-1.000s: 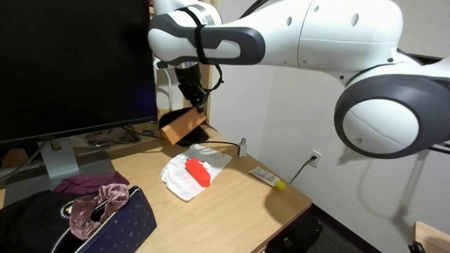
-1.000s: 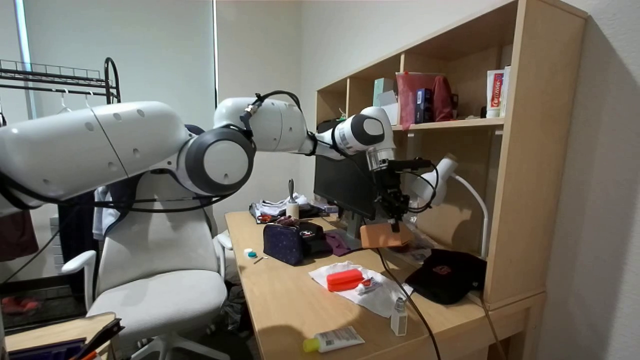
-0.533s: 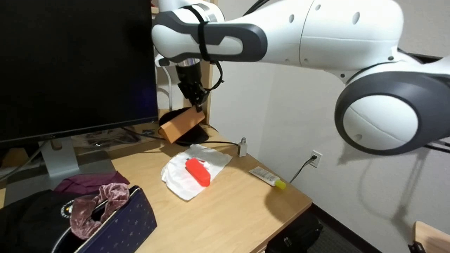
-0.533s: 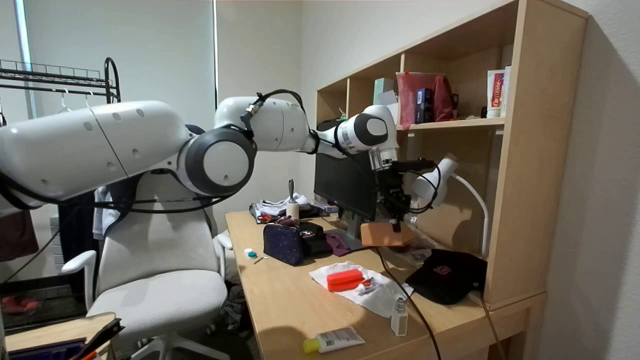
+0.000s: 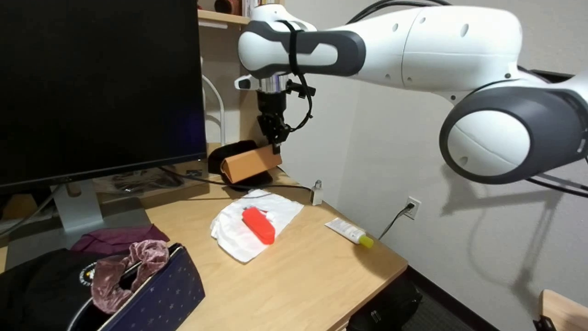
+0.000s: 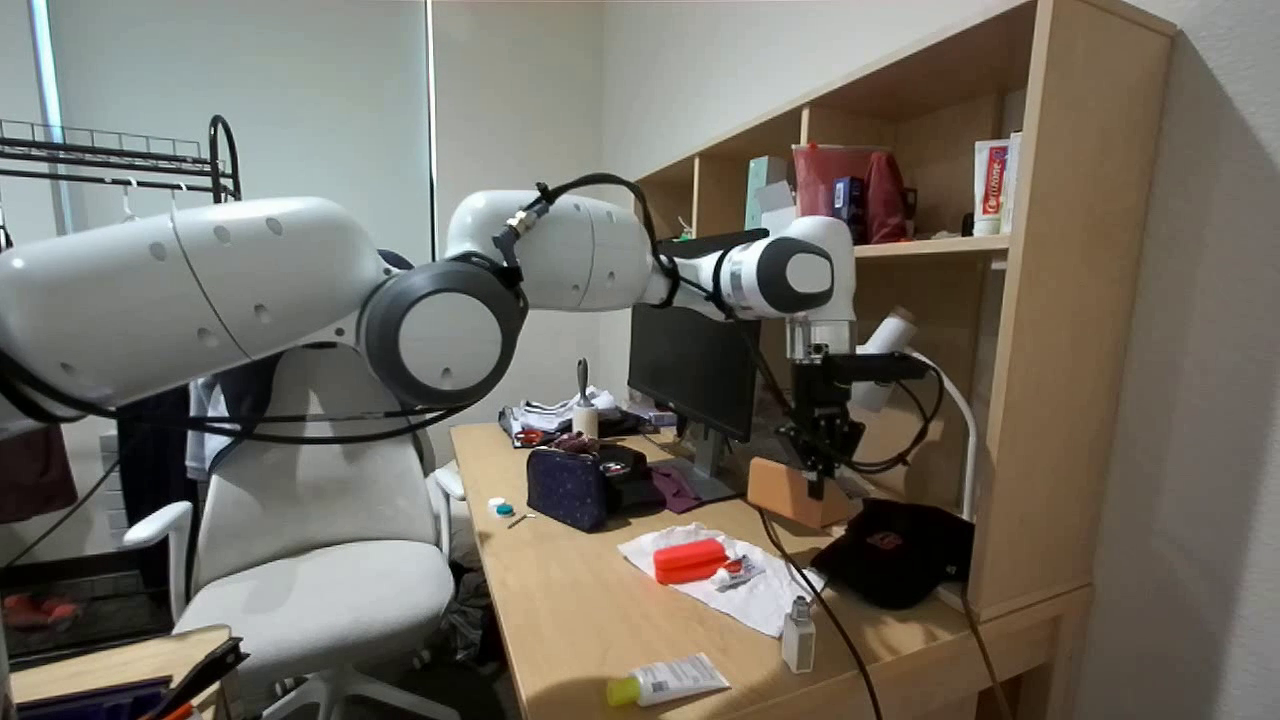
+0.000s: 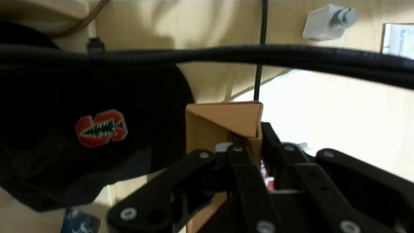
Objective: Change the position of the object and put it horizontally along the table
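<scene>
In both exterior views you have pale walls (image 6: 515,110), an open wooden shelf unit (image 6: 1065,300) and a white lamp (image 6: 888,335) near it. In an exterior view, a thin bright strip of light (image 6: 48,90) runs down at your far left, behind a dark metal rack (image 6: 214,160); nearer you stands a light grey office chair (image 6: 320,590) with white armrests (image 6: 160,525). In an exterior view, the wall (image 5: 395,147) at your right carries a power outlet (image 5: 415,210) with a black plug (image 5: 408,208) and soft grey shadows (image 5: 523,285), and below it a dark baseboard (image 5: 441,294) edges the dark floor (image 5: 438,315).
</scene>
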Robot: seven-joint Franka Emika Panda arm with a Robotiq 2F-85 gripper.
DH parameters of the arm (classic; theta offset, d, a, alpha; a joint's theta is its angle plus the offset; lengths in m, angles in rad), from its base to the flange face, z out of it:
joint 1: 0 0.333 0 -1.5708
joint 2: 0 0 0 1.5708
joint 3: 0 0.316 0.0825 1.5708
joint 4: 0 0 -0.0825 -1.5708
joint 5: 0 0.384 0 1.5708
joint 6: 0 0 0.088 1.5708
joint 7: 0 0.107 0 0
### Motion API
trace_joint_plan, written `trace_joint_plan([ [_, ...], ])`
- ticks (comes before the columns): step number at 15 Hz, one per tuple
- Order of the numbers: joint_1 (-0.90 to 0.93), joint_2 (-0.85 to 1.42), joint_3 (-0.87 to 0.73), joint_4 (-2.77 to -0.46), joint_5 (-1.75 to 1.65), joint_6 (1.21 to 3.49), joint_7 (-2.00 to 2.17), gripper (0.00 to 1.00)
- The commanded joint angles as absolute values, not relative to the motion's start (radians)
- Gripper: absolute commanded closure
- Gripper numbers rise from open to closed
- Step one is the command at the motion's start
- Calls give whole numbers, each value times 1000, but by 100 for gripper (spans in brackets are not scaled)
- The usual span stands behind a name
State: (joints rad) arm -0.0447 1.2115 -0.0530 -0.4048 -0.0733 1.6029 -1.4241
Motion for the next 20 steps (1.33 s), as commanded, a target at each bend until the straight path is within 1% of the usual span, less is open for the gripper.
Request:
trace_joint_plan([
  [1, -102, 1222, -36, -430, -19, 1668, -1305, 89],
  [8, -106, 1282, -57, -457, -41, 1819, -1323, 89],
  [9, -111, 1349, -41, -351, -59, 1771, -1318, 89],
  [10, -106, 1298, -56, -463, -42, 1820, -1316, 89],
  [11, -107, 1306, -57, -462, -41, 1820, -1314, 89],
  [12, -117, 1371, -38, -352, -56, 1771, -1314, 89],
  [13, -118, 1377, -37, -349, -55, 1769, -1315, 89],
  [14, -113, 1320, -54, -458, -38, 1824, -1319, 89],
  [20, -106, 1318, -67, -454, -54, 1828, -1330, 89],
])
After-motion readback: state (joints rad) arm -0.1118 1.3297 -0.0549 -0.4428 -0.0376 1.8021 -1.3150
